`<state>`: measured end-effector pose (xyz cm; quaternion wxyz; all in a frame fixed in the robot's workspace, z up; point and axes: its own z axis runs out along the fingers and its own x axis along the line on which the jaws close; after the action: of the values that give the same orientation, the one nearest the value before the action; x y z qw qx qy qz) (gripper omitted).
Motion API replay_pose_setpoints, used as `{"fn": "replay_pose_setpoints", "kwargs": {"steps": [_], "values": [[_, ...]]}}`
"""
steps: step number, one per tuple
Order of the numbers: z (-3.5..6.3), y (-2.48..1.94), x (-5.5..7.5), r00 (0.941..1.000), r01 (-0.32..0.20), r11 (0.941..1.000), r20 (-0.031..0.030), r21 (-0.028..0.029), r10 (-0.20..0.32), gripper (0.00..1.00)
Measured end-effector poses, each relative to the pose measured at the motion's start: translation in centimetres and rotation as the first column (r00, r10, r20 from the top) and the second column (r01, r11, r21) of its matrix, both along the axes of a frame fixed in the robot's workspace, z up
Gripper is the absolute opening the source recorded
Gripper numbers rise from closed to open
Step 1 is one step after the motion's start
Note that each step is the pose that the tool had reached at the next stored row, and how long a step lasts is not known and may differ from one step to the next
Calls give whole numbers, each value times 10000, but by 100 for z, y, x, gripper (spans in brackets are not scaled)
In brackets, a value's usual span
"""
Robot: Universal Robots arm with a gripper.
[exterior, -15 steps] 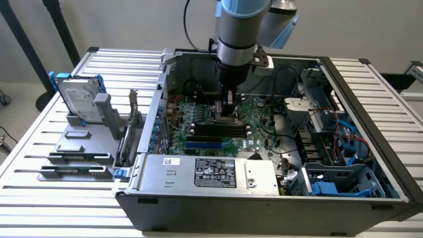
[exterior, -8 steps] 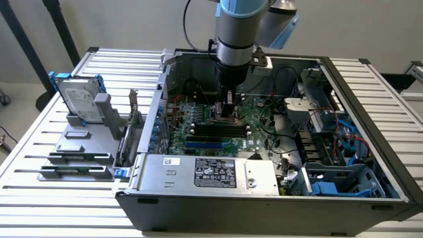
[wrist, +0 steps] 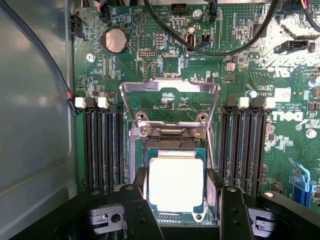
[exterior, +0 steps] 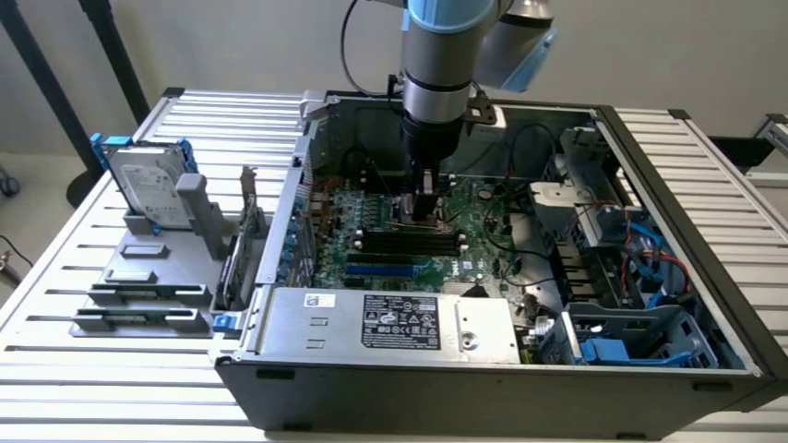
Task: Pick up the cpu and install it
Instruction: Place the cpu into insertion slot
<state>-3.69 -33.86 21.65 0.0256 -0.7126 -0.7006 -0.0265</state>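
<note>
**Cpu held at its open socket**

The tool [wrist: 177,192] gripped the cpu [wrist: 176,180] by 2 opposite edges, fingers [wrist: 141,182] set wide to span it. The chip lay flat between them, right at the socket [wrist: 170,144] beneath; whether it was seated could not be told. Just beyond the fingertips the metal retention frame [wrist: 170,87] stood flipped up, so the socket lay open.

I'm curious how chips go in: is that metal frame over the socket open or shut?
Open. The metal frame is swung back from its hinge, leaving the socket and the cpu uncovered.
</note>
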Motion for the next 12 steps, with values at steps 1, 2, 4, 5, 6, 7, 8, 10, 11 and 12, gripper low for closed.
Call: {"fn": "replay_pose_setpoints", "kwargs": {"steps": [1, 2, 4, 5, 6, 7, 8, 10, 11, 12], "values": [[-3, 4, 0, 10000, 8, 10000, 5, -7, -8, 55], [-8, 6, 0, 10000, 15, 10000, 11, -13, -15, 55], [-18, 13, -1, 10000, 38, 10000, 19, -28, -38, 55], [-24, 18, -2, 10000, 52, 10000, 25, -36, -52, 55], [-30, 21, -3, 10000, 68, 10000, 30, -45, -68, 55], [-37, 23, -3, 10000, 85, 10000, 35, -51, -85, 55], [-41, 25, -3, 9999, 106, 9999, 37, -58, -106, 55], [-52, 29, -3, 9999, 155, 9999, 42, -68, -155, 55], [-58, 30, -3, 9998, 175, 9998, 45, -73, -175, 55], [-63, 33, -3, 9998, 197, 9998, 48, -79, -197, 55]]}}
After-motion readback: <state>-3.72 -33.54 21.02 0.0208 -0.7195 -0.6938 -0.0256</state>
